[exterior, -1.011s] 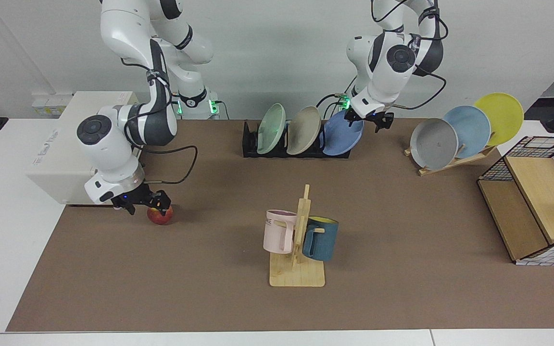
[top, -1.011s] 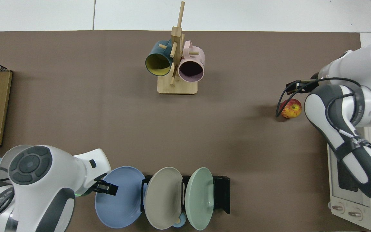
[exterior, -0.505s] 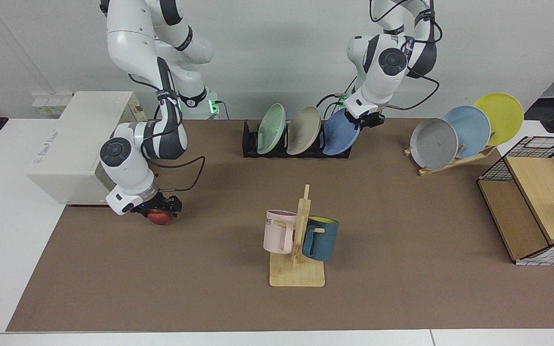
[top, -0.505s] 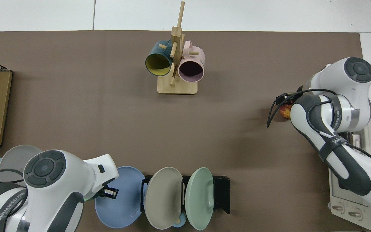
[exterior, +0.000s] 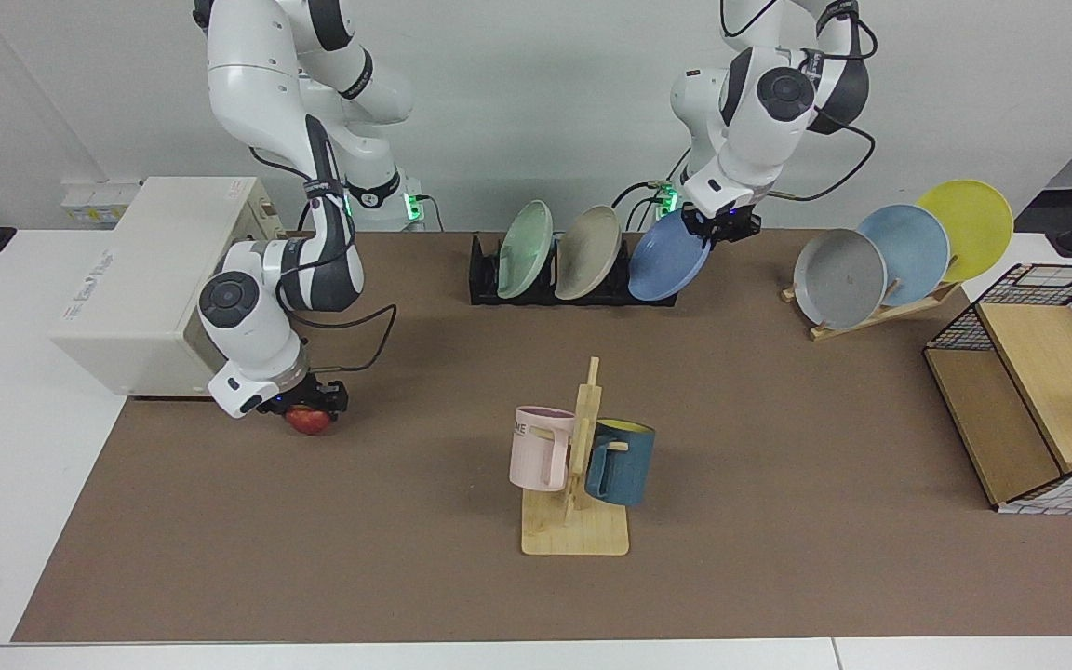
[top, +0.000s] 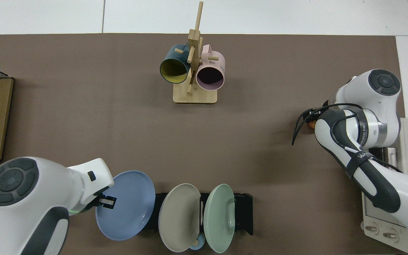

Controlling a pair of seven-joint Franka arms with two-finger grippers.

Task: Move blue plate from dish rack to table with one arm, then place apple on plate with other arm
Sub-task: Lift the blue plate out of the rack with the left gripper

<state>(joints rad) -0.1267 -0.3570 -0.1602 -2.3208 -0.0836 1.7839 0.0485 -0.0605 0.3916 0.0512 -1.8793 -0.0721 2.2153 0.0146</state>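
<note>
Across the table, the left gripper pinches the upper rim of the blue plate, which tilts at the right end of the dish rack, its lower edge down by the rack's end; whether it rests in the slot cannot be told from here. A beige plate and a pale green plate lean in the rack's other slots. At the far left of the table, the right gripper sits low over the apple, its fingers closed against the fruit's sides, just in front of a cream-coloured box. A wooden mug stand with a pink mug and a dark teal mug stands near the middle. A slanted wooden rack at the right carries a grey plate, a sky-blue plate and a yellow plate. From above, the left gripper grips the edge of the blue plate, which lies just beside the end of the dish rack, apart from the beige plate. At the other end, the right arm covers nearly all of the apple; only a sliver shows, and the gripper itself is partly hidden.
</note>
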